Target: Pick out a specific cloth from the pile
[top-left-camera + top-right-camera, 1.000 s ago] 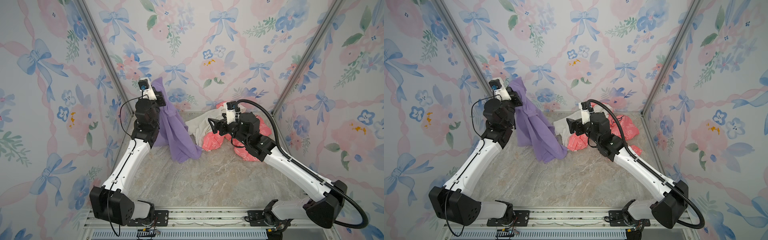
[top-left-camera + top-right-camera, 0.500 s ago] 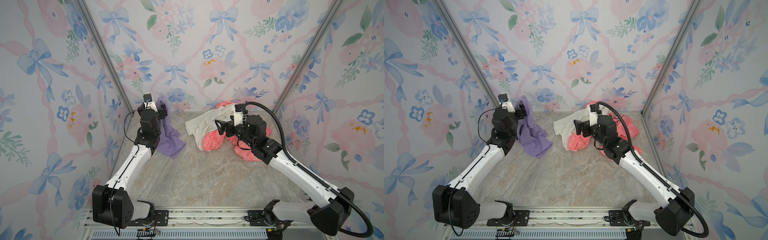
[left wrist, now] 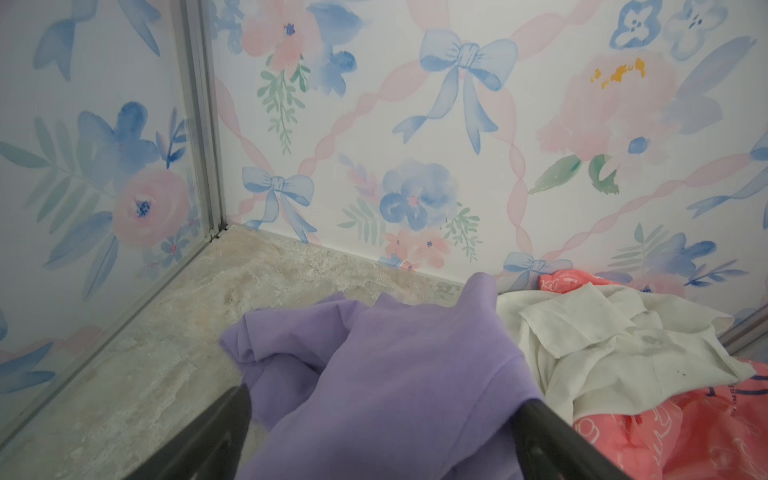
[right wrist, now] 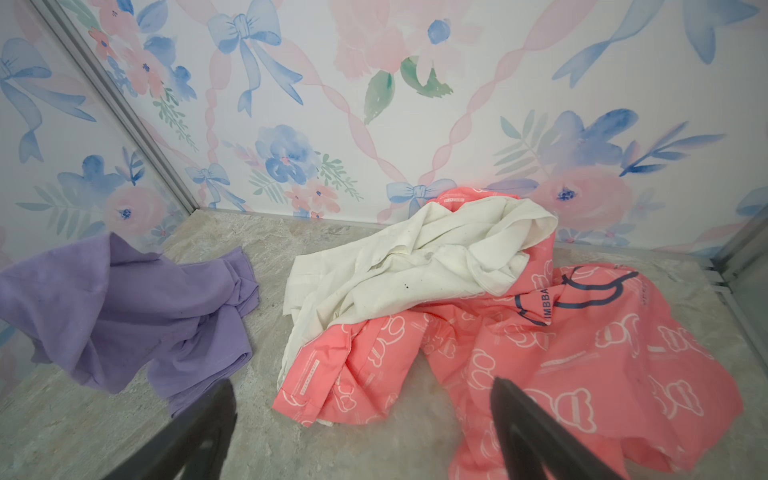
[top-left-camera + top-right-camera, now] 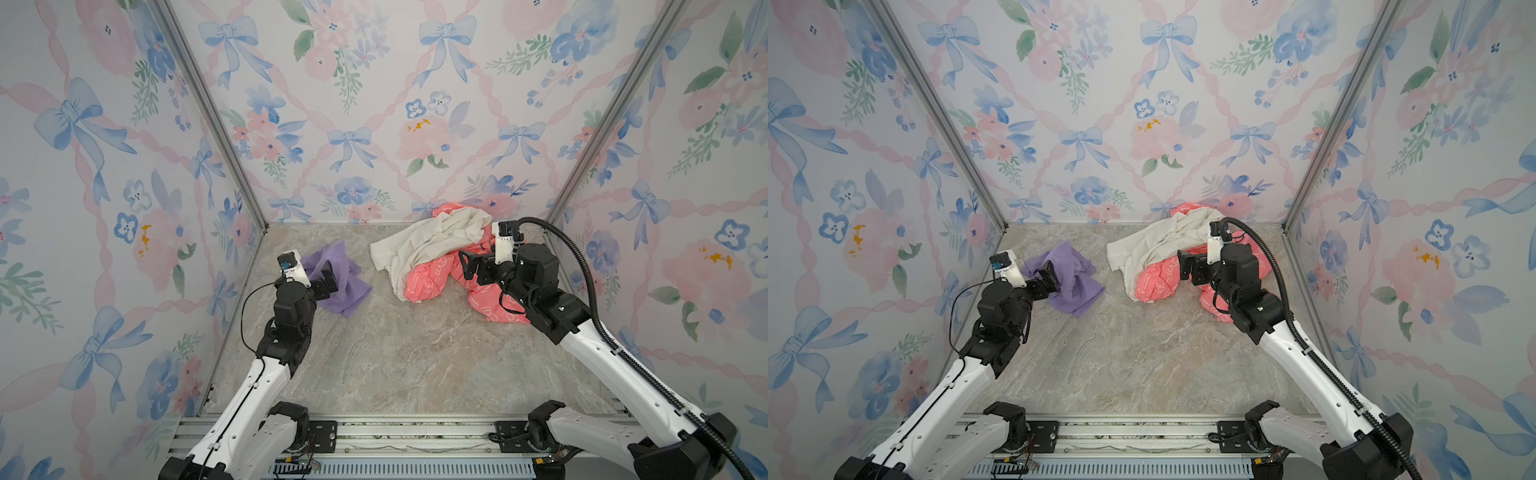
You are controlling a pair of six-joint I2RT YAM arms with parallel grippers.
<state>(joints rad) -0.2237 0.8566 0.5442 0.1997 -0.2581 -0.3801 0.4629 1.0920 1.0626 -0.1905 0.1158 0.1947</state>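
Fingers (image 3: 216,432) of the left claw (image 3: 384,398) stand spread wide, pinching nothing, yet the purple cloth (image 5: 349,291) lies bunched between them, one fold humped over the gap in the left wrist view. The cloth sits on the tabletop (image 5: 415,353) near the far left corner, with bare tabletop between it and the pile (image 5: 1167,257). The picking-out looks all but done; what seems left is getting the claw clear. Best to keep the fingers apart and draw back and up slowly, so the thin fabric slides off instead of catching on a fingertip and trailing along. Whether a fold hooks under a finger cannot be told.

The right claw (image 5: 465,266) is spread too and empty, hanging over the near side of the pile by the far right corner. There a cream garment (image 5: 432,241) lies on top of a coral fabric (image 5: 428,278) with white prints. Neither touches the purple cloth. Nothing blocks the left arm's way back, though the flowered wall (image 5: 124,208) along the left edge is close and leaves the elbow little room sideways.
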